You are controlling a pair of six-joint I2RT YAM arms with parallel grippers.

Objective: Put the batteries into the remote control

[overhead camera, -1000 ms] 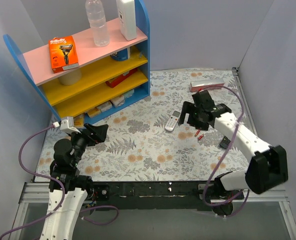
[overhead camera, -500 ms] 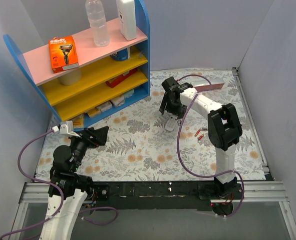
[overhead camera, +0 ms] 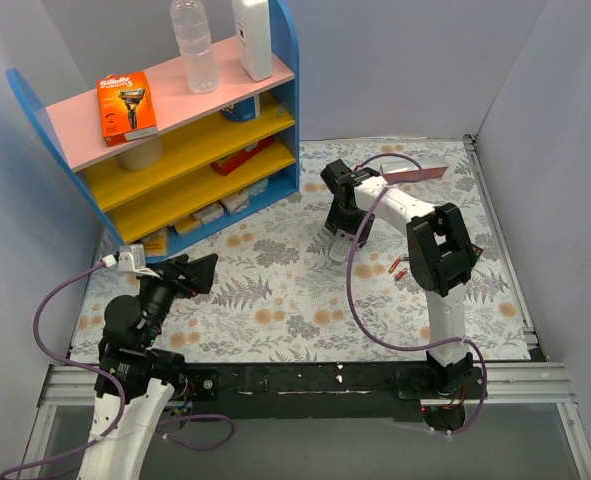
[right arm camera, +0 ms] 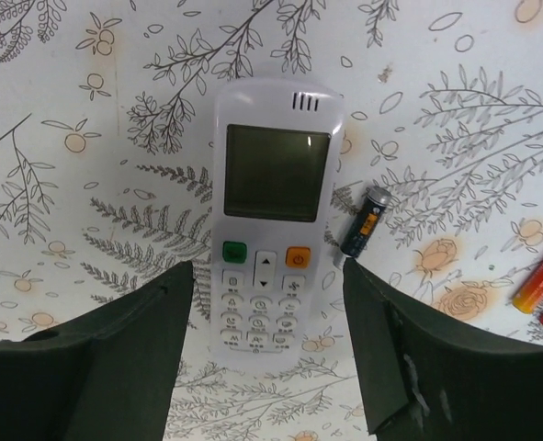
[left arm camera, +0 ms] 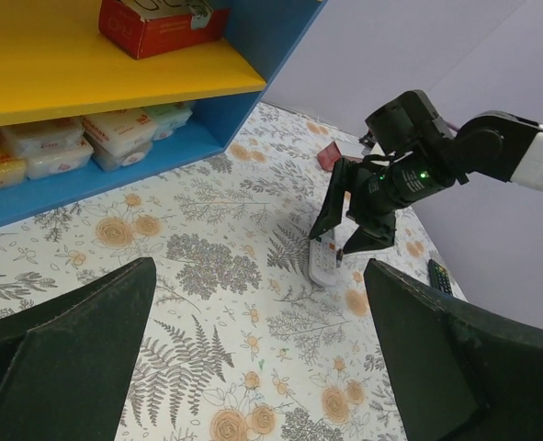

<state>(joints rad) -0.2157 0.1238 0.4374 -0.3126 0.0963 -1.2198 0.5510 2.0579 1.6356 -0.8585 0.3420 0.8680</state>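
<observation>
A white remote control [overhead camera: 342,244] lies face up on the floral table mat, its screen and buttons showing in the right wrist view [right arm camera: 273,230]. My right gripper [overhead camera: 344,226] is open just above it, one finger on each side of its button end [right arm camera: 267,285]. A dark battery [right arm camera: 364,220] lies against the remote's right edge. Two red batteries [right arm camera: 539,276] lie further right, and they also show in the top view [overhead camera: 398,267]. My left gripper [overhead camera: 201,270] is open and empty over the near left of the mat [left arm camera: 257,312].
A blue shelf unit [overhead camera: 175,140] with boxes and bottles stands at the back left. A flat reddish box [overhead camera: 415,172] lies at the back right. A black remote [left arm camera: 439,276] lies to the right of the right arm. Walls close in both sides.
My right arm has moved a little to the left and down. Its open gripper now sits over the white remote. The left arm has barely moved.
</observation>
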